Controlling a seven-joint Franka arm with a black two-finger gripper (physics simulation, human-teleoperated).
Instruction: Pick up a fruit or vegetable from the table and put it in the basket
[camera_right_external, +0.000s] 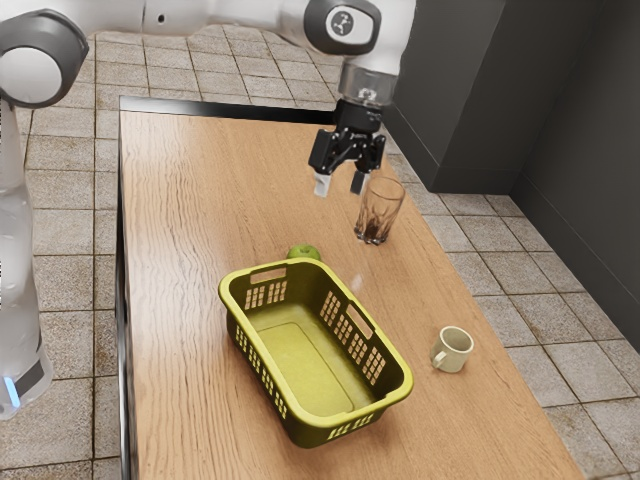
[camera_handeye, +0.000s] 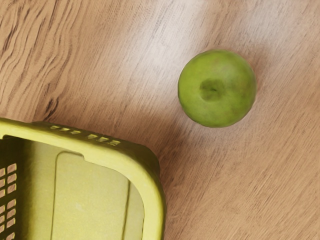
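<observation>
- Wrist view: the green apple (camera_handeye: 217, 88) sits on the wooden tabletop (camera_handeye: 125, 50), outside the basket (camera_handeye: 153, 200), near one rounded corner, with a strip of wood between them. The dimpled end of the apple faces up.
- In the exterior view, the apple is just beyond the far short side of the basket, whose rim hides its lower part.
- The basket is yellow-green and upright, with its mouth up. Small square holes run through its walls, and there are longer slots just under the rim.
- The claw (camera_right_external: 340, 184) is up above the tabletop, its two pale-tipped fingers set wide apart with a clear gap between them. It is holding nothing.
- A clear drinking glass (camera_right_external: 380, 212) stands upright beyond the apple, toward the exterior view's right. One finger overlaps its rim in that view; whether they touch, I cannot tell.
- A pale mug (camera_right_external: 453, 350) stands upright to the exterior view's right of the basket, well apart from it, the handle turned toward the basket.
- The white arm (camera_right_external: 235, 14) reaches across the top of the exterior view from its left.
- Square tiles (camera_right_external: 505, 235) cover the floor, and a dark wall (camera_right_external: 575, 130) rises at the exterior view's right.
</observation>
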